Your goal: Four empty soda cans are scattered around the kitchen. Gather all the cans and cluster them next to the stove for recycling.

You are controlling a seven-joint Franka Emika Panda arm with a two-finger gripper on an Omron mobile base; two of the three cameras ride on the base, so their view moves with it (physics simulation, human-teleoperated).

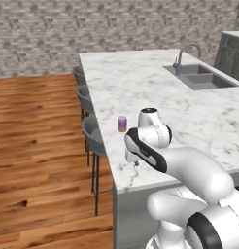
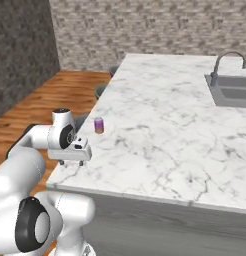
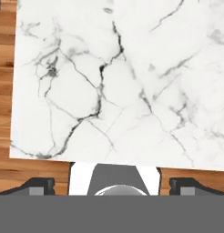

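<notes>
Purplish-pink soda can (image 1: pixel 122 123) upright on marble island (image 1: pixel 141 87), fingers (image 2: pixel 61 162) spread nearby

The arm's white links are hiding part of the near edge of the marble island (image 1: pixel 141 82) in the left base view. The island is hiding most of the 3 grey stools (image 1: pixel 90 130) in the right base view, and only their seat edges are showing. The frame's right edge is cutting off the sink (image 2: pixel 235 92) in the right base view. The label on the purplish-pink soda can (image 1: pixel 122 123) is showing too small to read.
</notes>
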